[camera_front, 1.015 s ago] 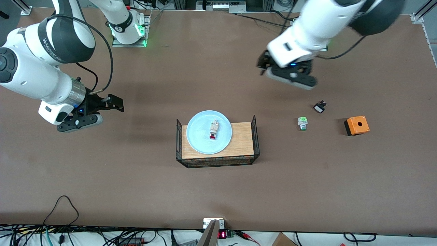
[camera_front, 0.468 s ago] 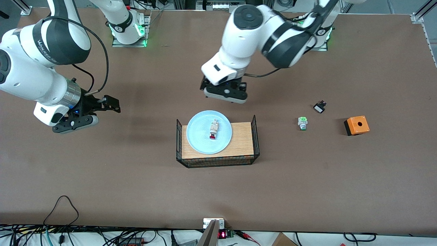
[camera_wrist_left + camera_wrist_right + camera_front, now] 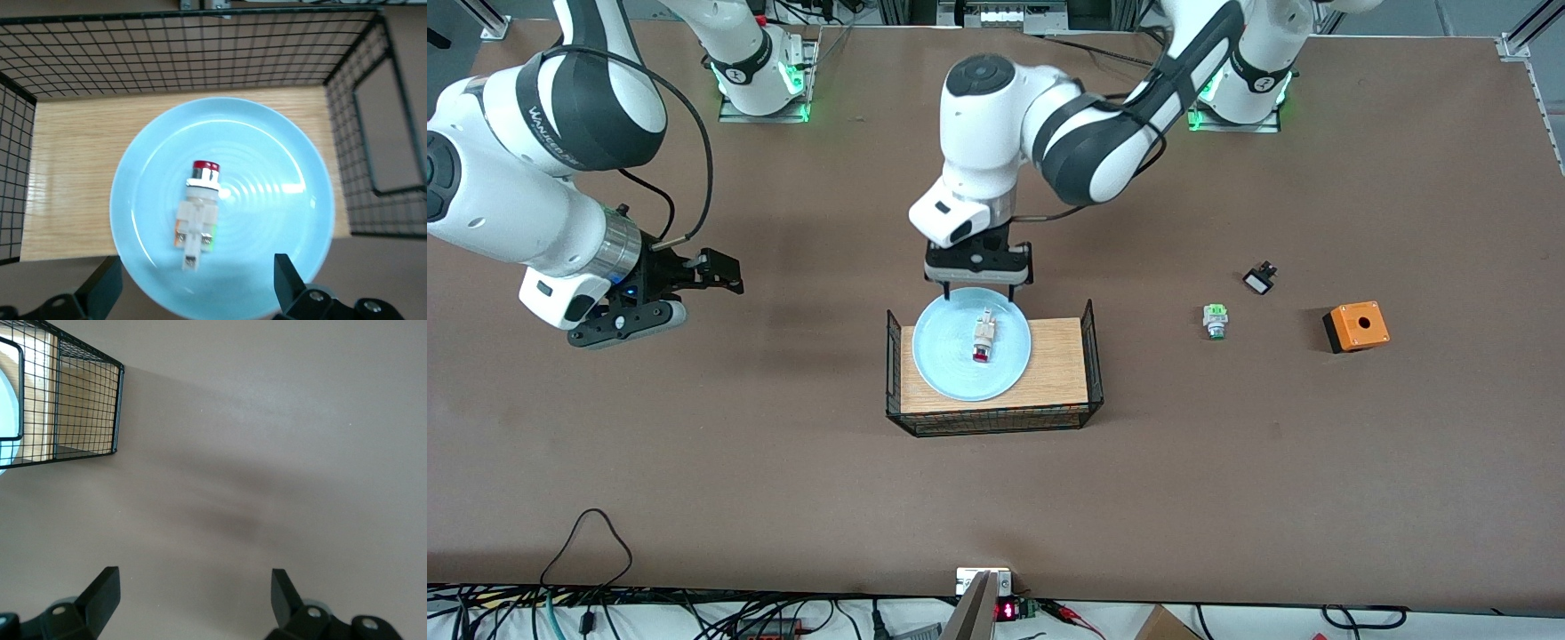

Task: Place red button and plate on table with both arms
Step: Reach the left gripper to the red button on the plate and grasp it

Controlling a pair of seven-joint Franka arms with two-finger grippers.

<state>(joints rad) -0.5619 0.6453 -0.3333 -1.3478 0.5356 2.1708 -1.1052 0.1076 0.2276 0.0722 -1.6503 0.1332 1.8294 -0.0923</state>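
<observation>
— Where's the button (image 3: 982, 335) now?

— Lying on its side on the plate (image 3: 941, 356), mid-frame in the front view. The plate sits on a wire-sided tray (image 3: 1058, 364) in the middle of the tabletop (image 3: 783, 462).

— And the claws?

— The left claw (image 3: 978, 292) hangs spread wide over the plate's upper rim, holding nothing. The right claw (image 3: 710, 272), also wide and empty, waits over bare tabletop at the frame's left.

— Anything else out?

— A green button (image 3: 1215, 320), a black switch (image 3: 1259, 279) and an orange box (image 3: 1356, 325), right of the tray.
</observation>
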